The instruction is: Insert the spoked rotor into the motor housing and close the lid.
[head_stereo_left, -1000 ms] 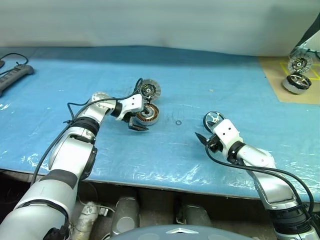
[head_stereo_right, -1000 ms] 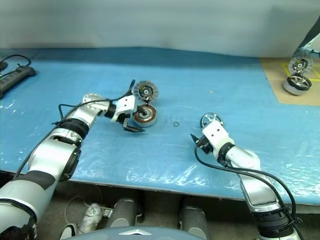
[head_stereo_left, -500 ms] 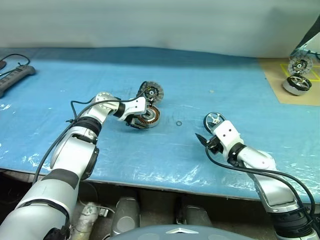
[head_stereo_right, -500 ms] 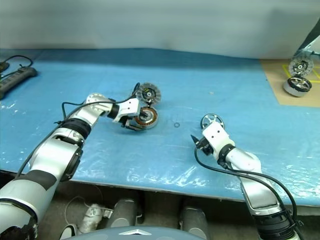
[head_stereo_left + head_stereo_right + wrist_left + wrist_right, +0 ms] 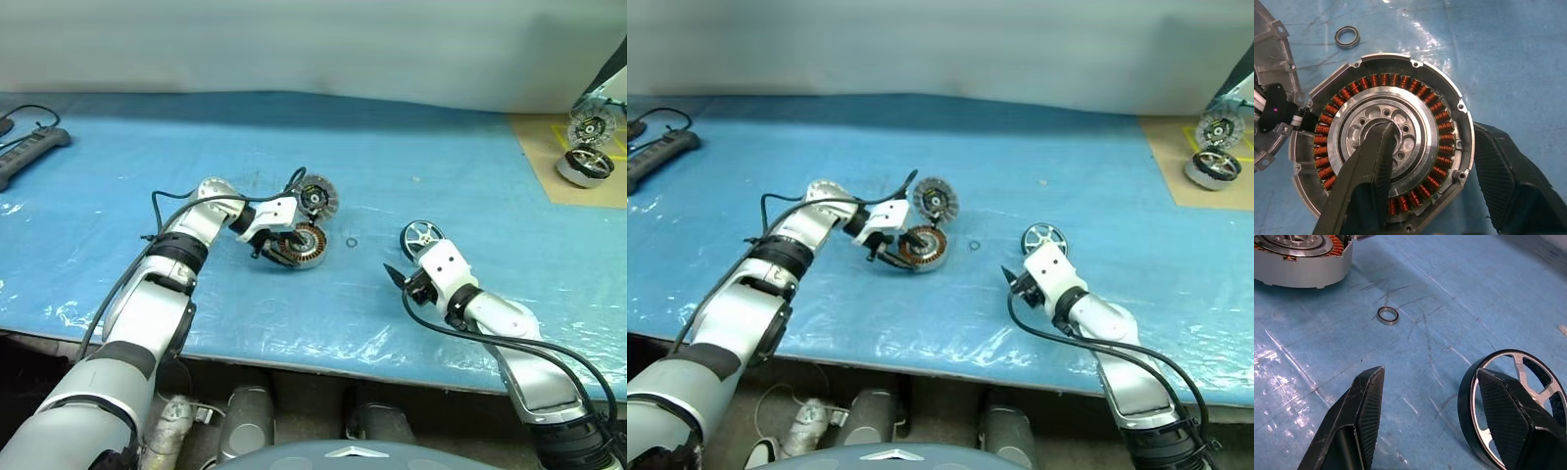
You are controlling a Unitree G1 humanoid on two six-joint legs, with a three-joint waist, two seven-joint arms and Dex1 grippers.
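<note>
On a blue-covered tabletop (image 5: pixel 460 147), the motor housing (image 5: pixel 297 245) sits open, its lid (image 5: pixel 316 197) tilted up at the far rim. The left end effector (image 5: pixel 1425 181) straddles the housing wall, one finger down in the dark centre, the other outside the rim: a partly closed pinch on the housing. The spoked rotor (image 5: pixel 420 235) stands on its edge well to the right, just ahead of the right end effector (image 5: pixel 1425 406), whose jaws stand open and empty, one finger over the rotor's rim.

The rotor looks rigid, light and slick; its thin spokes seem a poor place to squeeze, so the outer rim looks the safest hold. The housing shifts when the gripper pushes or pulls it, and its copper windings would likely scratch.

The left wrist view reveals the windings and bolt holes, which the head views reduce to an orange ring. Both wrist views pick out a small loose metal ring (image 5: pixel 1387 315) between the two parts.
</note>
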